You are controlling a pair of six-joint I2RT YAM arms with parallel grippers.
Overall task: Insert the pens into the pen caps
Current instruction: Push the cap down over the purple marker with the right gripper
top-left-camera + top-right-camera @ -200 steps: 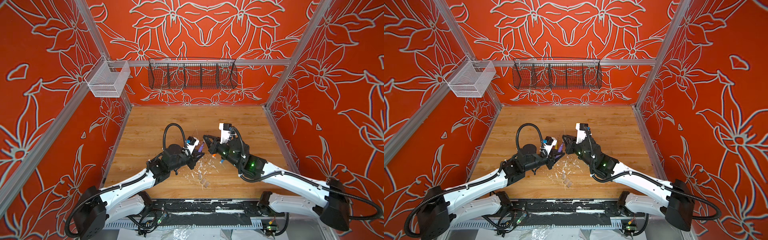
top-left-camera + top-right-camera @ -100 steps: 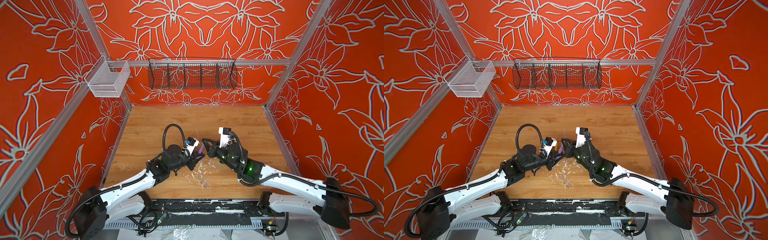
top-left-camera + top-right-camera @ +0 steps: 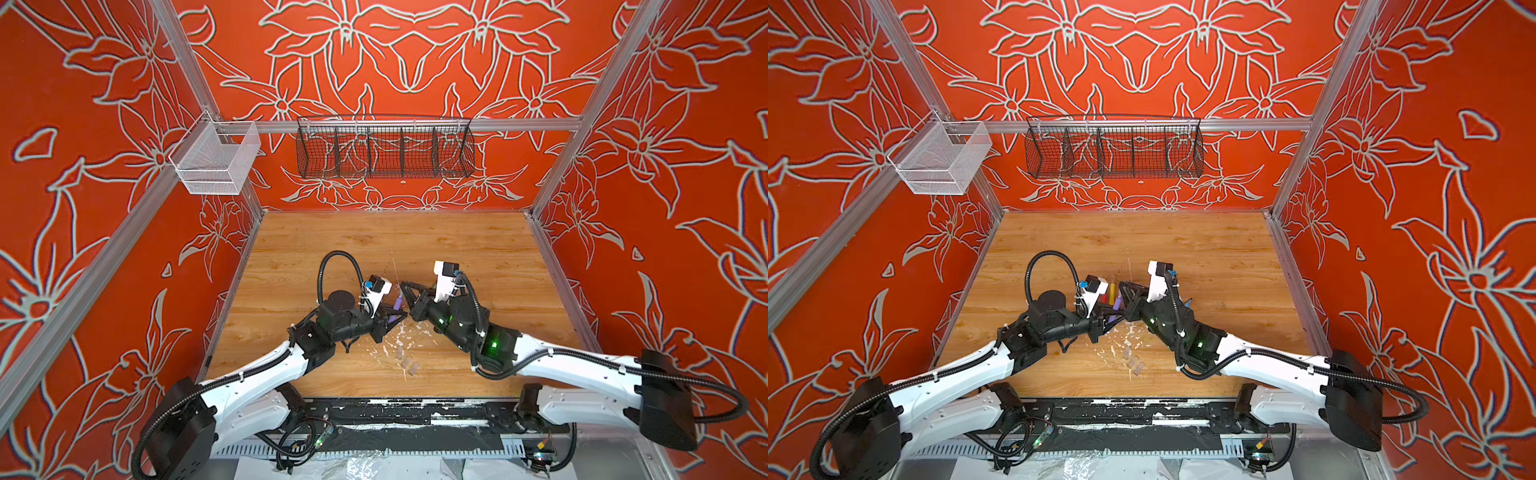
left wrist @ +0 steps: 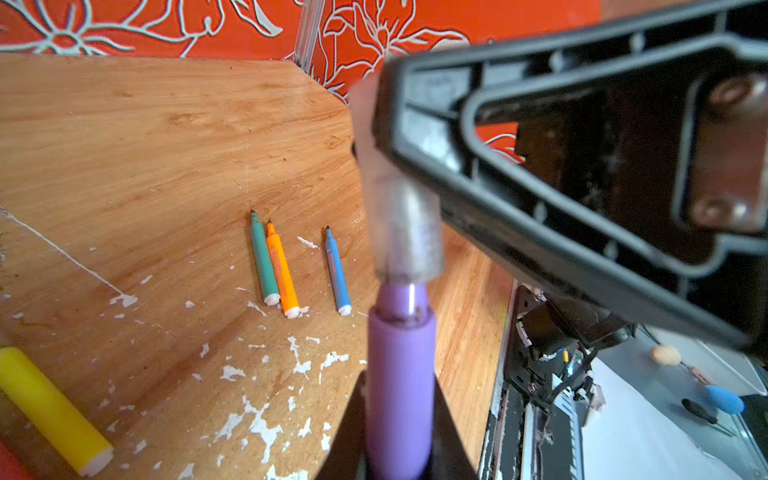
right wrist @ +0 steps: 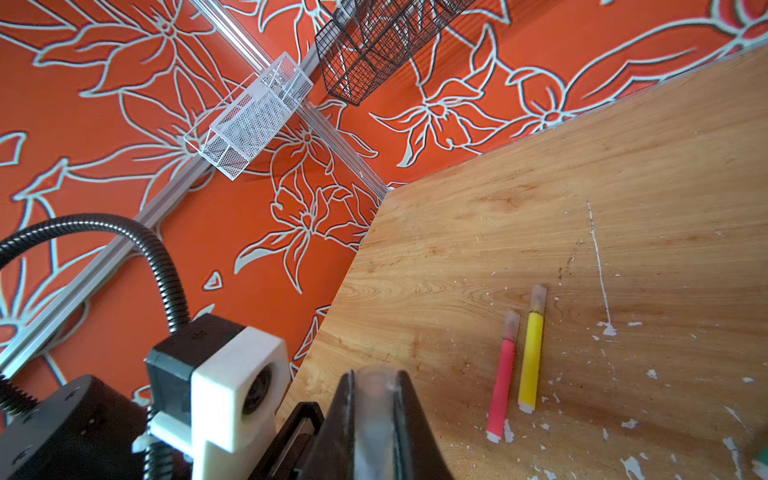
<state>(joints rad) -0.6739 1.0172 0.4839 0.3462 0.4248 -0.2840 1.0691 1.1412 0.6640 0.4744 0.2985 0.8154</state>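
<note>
Both arms reach in from the near edge of the surface, forearms low and angled inward, so that the two hands meet nose to nose over the middle. The left arm bends at the elbow and wrist, and its hand points toward the right and slightly away. The right arm mirrors it, its hand pointing left and away.

The left hand is clenched around the barrel of the purple pen, which sticks out beyond the fingers toward the other hand. The right hand is clamped on a clear cap, pinched between its two fingers. In the left wrist view the cap's mouth sits over the pen's tip. The narrow purple neck enters it, with a short stretch of neck showing between the cap and the barrel. Both are held above the surface, not resting on it.

Beyond the joined pair, a green pen and an orange pen lie touching side by side. A blue pen lies near them, and all three are uncapped. A pink pen and a yellow pen lie together just beside the left hand, each wearing a cap. A few loose caps lie among white flecks nearer the front edge.
</note>
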